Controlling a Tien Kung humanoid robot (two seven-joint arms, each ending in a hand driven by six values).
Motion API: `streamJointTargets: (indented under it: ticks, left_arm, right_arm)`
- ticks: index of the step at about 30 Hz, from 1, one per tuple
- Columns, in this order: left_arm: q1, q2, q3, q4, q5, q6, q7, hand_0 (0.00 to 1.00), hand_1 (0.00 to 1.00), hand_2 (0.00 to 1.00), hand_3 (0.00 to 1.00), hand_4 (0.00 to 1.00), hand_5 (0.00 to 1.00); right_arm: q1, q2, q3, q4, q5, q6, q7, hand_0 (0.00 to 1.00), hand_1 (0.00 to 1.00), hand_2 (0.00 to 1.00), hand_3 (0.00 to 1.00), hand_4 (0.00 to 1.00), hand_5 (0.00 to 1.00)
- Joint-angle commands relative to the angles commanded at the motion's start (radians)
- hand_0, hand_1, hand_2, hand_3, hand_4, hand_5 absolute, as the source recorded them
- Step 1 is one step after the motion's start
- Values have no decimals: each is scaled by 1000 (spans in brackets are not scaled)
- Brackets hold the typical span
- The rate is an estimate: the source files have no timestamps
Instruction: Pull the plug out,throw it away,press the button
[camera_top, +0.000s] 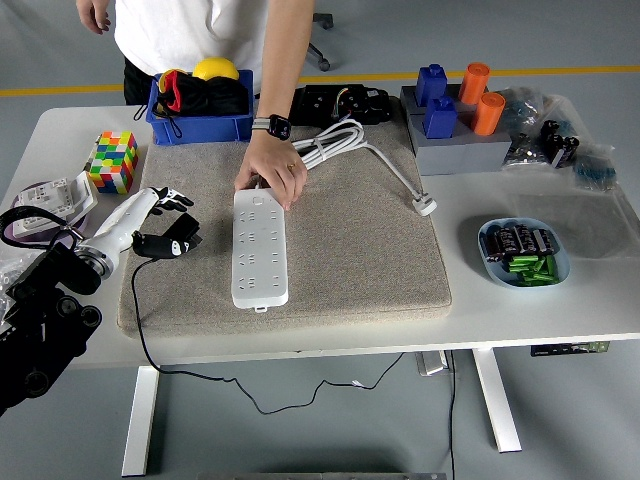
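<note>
A white power strip (259, 248) lies lengthwise on the beige mat (340, 240). Its white cable (330, 142) coils at the mat's back. A person's hand (270, 172) presses on the strip's far end. My left hand (165, 222) is shut on a black plug (168, 244) at the mat's left edge, clear of the strip. The plug's black cord (135, 310) hangs over the table's front edge. My right arm is out of view.
A blue bin (200, 103) with a yellow ball stands at the back left. A Rubik's cube (112, 160) sits left of the mat. Blue and orange blocks (456, 100) stand at the back right. A blue bowl of batteries (524, 252) sits at the right.
</note>
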Motion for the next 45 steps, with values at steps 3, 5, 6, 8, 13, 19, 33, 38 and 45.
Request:
streamJointTargets:
  ticks: [3,5,6,8,13,19,33,38,45]
  left_arm:
    - [1,0,-1,-1,-1,-2,0,735,761,702,716,893,2]
    - [1,0,-2,-5,0,-2,1,735,761,702,716,893,2]
    - [1,0,-3,-9,1,-1,0,735,761,702,716,893,2]
    - [1,1,-2,-23,0,1,-1,728,749,701,713,899,2]
    - [-17,1,22,-59,-12,11,-11,728,749,701,713,899,2]
    - [-84,3,97,-34,-49,3,-10,501,652,673,685,839,2]
    - [-290,-3,329,82,-144,-2,40,155,2,22,591,12,2]
    - [-373,-20,423,147,-145,-15,76,139,2,7,586,6,2]
    - [-464,-47,540,237,-151,-29,107,132,2,5,589,2,2]
  right_arm:
    - [0,0,2,0,0,0,0,742,674,674,632,661,522]
    - [0,0,2,0,0,0,0,742,674,674,632,661,522]
    - [0,1,3,-1,0,0,0,742,674,674,632,661,522]
    - [0,0,3,0,0,0,0,742,674,674,632,661,522]
    - [-1,0,1,-1,1,0,0,742,674,674,632,661,522]
    - [2,1,0,1,4,-1,1,741,674,673,633,661,522]
    - [2,-2,-4,-2,11,-1,1,742,674,673,632,661,522]
    - [4,-4,-7,-2,15,-2,1,742,674,673,632,661,521]
    - [4,-7,-16,-3,20,-3,1,742,674,673,632,660,521]
